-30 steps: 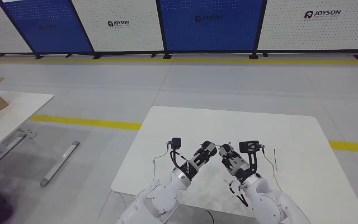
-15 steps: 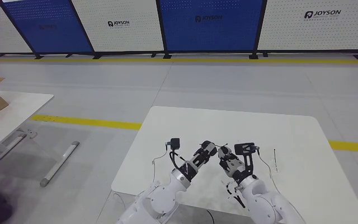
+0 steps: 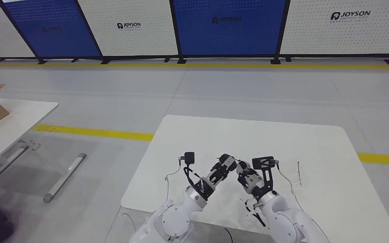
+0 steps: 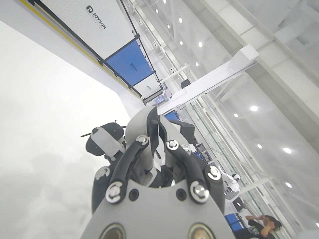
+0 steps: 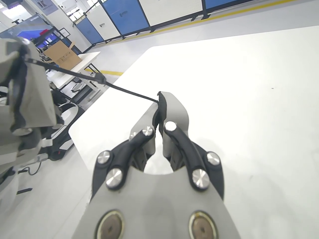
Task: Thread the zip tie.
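Note:
A thin black zip tie (image 5: pixel 124 91) stretches in the air between my two grippers, well above the front of the white table (image 3: pixel 255 133). My right gripper (image 5: pixel 159 100) is shut on one end of it. My left gripper (image 4: pixel 156 116) is shut on the other end and appears in the right wrist view as the left gripper (image 5: pixel 23 58). A thicker block, the tie's head (image 5: pixel 99 78), sits partway along the strap. In the top view the left gripper (image 3: pixel 226 161) and right gripper (image 3: pixel 243 169) are almost tip to tip.
A second black zip tie (image 3: pixel 299 172) lies flat on the table to the right of the arms. Another white table (image 3: pixel 18 118) stands across the floor to the left. Blue and white partition panels (image 3: pixel 231 27) line the back.
The right arm has lowered its gripper slightly. Both grippers stay shut on the tie.

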Robot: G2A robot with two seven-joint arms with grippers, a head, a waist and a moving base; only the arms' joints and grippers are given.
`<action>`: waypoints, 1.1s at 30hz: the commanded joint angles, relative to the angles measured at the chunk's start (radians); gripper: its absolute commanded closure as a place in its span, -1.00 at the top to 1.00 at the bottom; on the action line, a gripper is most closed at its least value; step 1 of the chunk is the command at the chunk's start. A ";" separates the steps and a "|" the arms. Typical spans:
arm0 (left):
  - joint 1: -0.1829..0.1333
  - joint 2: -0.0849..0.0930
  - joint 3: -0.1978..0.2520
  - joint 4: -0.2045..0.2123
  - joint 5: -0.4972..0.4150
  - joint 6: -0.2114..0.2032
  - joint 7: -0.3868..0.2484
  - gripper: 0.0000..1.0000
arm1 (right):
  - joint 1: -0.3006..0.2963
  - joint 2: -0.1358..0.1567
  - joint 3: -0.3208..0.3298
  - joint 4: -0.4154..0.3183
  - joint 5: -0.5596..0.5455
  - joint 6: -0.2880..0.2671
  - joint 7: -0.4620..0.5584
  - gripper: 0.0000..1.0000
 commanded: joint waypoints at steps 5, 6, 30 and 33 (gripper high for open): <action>0.001 -0.002 0.002 0.001 0.032 0.017 0.042 -1.00 | 0.001 -0.002 0.008 0.005 0.024 -0.002 0.000 1.00; 0.001 -0.003 0.004 0.003 0.043 0.025 0.059 -1.00 | -0.004 -0.001 0.017 -0.002 0.037 0.000 -0.007 1.00; -0.038 -0.034 -0.038 0.097 -0.047 0.096 0.337 -1.00 | -0.230 0.047 0.568 -0.057 0.768 -0.305 -0.052 1.00; -0.068 -0.043 -0.038 0.134 -0.066 0.127 0.375 -1.00 | -0.240 0.051 0.608 -0.045 0.810 -0.320 -0.031 1.00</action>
